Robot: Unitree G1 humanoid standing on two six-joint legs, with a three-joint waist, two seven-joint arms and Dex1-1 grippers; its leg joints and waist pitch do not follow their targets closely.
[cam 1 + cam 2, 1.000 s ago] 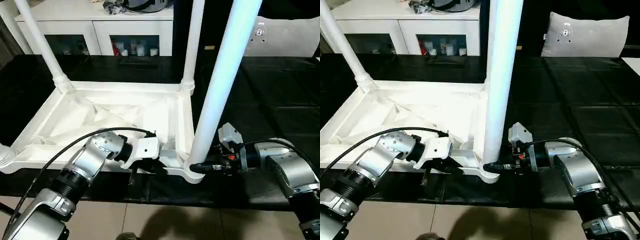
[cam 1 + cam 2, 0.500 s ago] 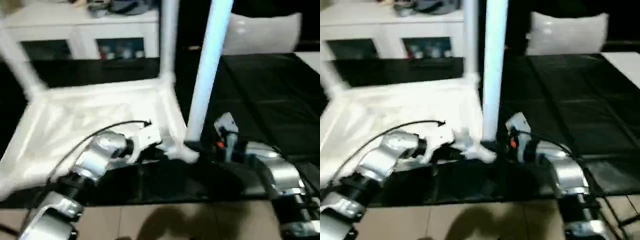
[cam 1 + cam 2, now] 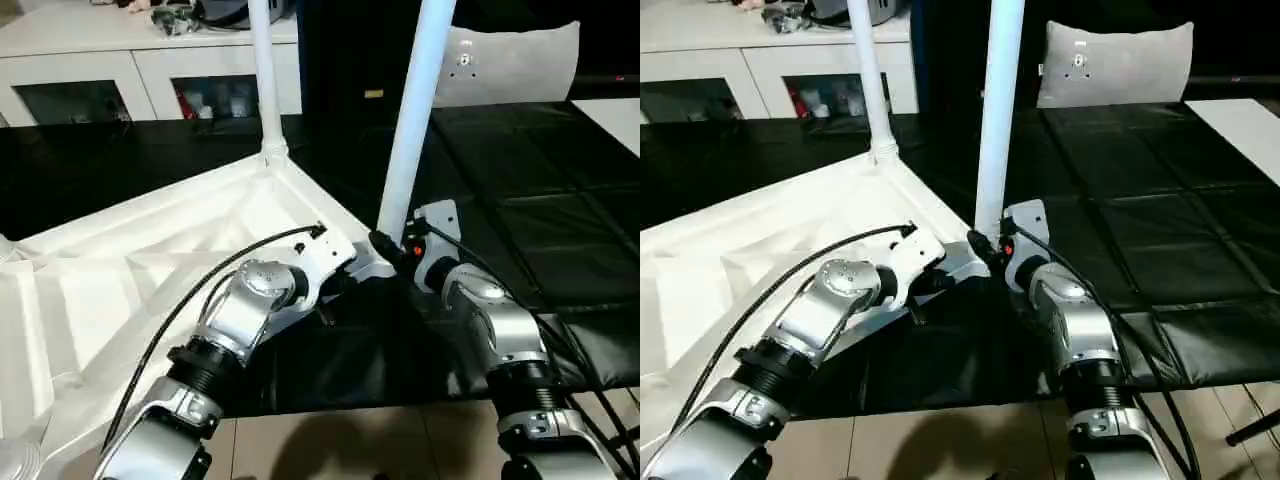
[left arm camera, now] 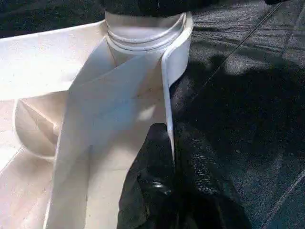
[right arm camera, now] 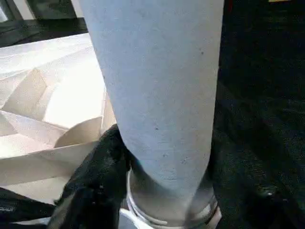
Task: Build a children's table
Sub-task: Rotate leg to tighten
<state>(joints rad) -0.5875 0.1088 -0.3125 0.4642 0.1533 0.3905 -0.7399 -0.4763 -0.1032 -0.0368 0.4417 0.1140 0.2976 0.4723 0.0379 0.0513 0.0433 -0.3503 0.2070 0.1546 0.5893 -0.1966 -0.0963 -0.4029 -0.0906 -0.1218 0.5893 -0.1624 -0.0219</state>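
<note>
The children's table [image 3: 130, 270] lies upside down on the black-covered bench [image 3: 560, 210], its ribbed underside facing up, with one leg [image 3: 262, 75] standing in the far corner socket and a second leg [image 3: 415, 110] upright in the near corner between the two arms. The step in hand looks like seating this near leg into its socket. To do it well, the top should be kept from sliding or turning on the bench while the leg is held plumb over the socket and pressed or twisted straight down; any tilt would likely bind the tapered end in the collar. The left end effector [image 4: 169, 157] has its black fingers [image 4: 152, 162] pressed together on the thin side wall of the tabletop just below that corner socket, one finger inside the rim and one outside, so it serves as the anchor. The right end effector [image 5: 162, 191] sits at the foot of the near leg with its fingers [image 5: 95, 176] set apart on either side of the leg's base just above the socket collar; it appears to clasp the leg, though how firmly cannot be told.
</note>
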